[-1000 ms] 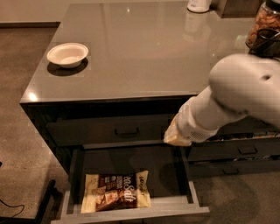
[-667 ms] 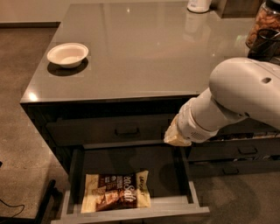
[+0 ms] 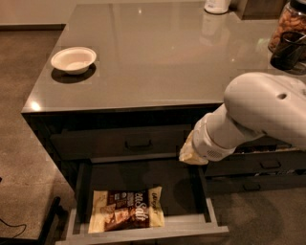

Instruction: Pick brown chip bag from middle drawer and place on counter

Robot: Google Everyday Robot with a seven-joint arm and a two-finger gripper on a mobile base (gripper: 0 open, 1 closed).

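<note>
The brown chip bag point(image 3: 126, 210) lies flat in the open middle drawer point(image 3: 143, 233), at its front left. It has a dark brown centre and cream ends. My white arm point(image 3: 258, 112) reaches in from the right, in front of the cabinet. The gripper point(image 3: 191, 154) shows only as a cream-coloured tip at the arm's end, above the drawer's back right corner and well above the bag. It holds nothing that I can see. The glossy grey counter point(image 3: 158, 52) tops the cabinets.
A small white bowl point(image 3: 73, 59) sits on the counter's left side. A jar of nuts point(image 3: 289, 24) and a dark cup point(image 3: 287, 50) stand at the far right, and a white container point(image 3: 216, 5) at the back. Closed drawer fronts point(image 3: 138, 142) with black handles sit above and to the right.
The arm and its tip have sunk slightly toward the drawer. The bag, drawer and bowl have not moved.
</note>
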